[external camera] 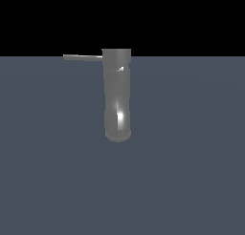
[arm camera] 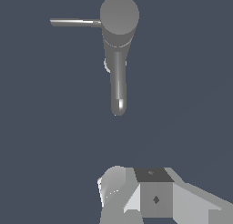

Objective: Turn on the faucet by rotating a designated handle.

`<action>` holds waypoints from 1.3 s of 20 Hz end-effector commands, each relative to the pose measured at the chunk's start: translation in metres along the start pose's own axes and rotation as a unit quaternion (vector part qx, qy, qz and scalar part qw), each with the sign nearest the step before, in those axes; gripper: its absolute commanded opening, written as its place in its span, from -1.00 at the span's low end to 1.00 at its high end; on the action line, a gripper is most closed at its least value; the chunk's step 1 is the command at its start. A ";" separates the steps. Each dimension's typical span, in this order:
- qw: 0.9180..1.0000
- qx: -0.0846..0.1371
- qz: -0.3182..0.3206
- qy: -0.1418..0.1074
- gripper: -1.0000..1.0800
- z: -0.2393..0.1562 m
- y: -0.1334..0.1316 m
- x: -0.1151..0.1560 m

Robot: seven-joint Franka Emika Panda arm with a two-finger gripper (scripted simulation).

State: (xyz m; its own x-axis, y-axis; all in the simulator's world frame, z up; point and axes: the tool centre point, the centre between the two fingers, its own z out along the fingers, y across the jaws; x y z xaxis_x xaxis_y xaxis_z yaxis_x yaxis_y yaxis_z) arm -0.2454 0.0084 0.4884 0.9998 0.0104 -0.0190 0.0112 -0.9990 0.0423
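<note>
Faucet (external camera: 117,98) stands mid-bench (external camera: 191,181); handle (external camera: 82,58) sticks out from its top toward the exterior view's left. Gripper (arm camera: 136,196) well apart from faucet, touching nothing; open or closed, can't tell.

The hand (arm camera: 150,196) is pale grey and blocky, with angular facets and one dark square panel bearing small diamond marks.

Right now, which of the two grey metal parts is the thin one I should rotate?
The handle: the slim straight rod sticking sideways from the top of the faucet, toward the exterior view's left. The faucet body is a thick cylinder.
</note>
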 end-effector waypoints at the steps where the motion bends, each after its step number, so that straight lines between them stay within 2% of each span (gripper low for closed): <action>1: 1.000 0.004 0.010 0.000 -1.00 0.001 -0.001 0.005; 8: 0.998 0.019 0.055 -0.001 -1.00 0.005 -0.007 0.026; 14: 0.993 0.035 0.115 -0.006 -1.00 0.013 -0.016 0.054; 20: 0.982 0.049 0.181 -0.014 -1.00 0.024 -0.027 0.083; 26: 0.967 0.058 0.249 -0.022 -1.00 0.038 -0.038 0.112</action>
State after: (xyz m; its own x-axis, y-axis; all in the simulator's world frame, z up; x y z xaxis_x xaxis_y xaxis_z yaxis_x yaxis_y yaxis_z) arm -0.1416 0.0432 0.4506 0.8958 -0.4400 -0.0627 -0.4432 -0.8949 -0.0526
